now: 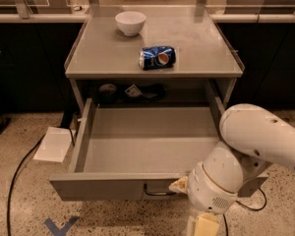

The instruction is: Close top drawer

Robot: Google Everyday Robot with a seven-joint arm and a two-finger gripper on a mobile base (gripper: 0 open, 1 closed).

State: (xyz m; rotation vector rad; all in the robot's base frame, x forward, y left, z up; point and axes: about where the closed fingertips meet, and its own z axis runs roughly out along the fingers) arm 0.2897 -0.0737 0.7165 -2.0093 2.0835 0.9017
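Top drawer (137,151) sitting pulled out, centre to lower frame, front panel facing bottom edge. Tool (204,226) hanging at bottom edge, right of centre, just below drawer front; apart or together, cannot tell. White arm (255,141) covering drawer's right front corner. Desk (113,53) carrying white bowl (130,22), blue can (158,57) lying on side.

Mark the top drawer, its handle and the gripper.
top drawer (98,187), camera view, front panel, left part
drawer handle (156,193), camera view, dark wire loop
gripper (205,225), camera view, pale finger below the drawer front
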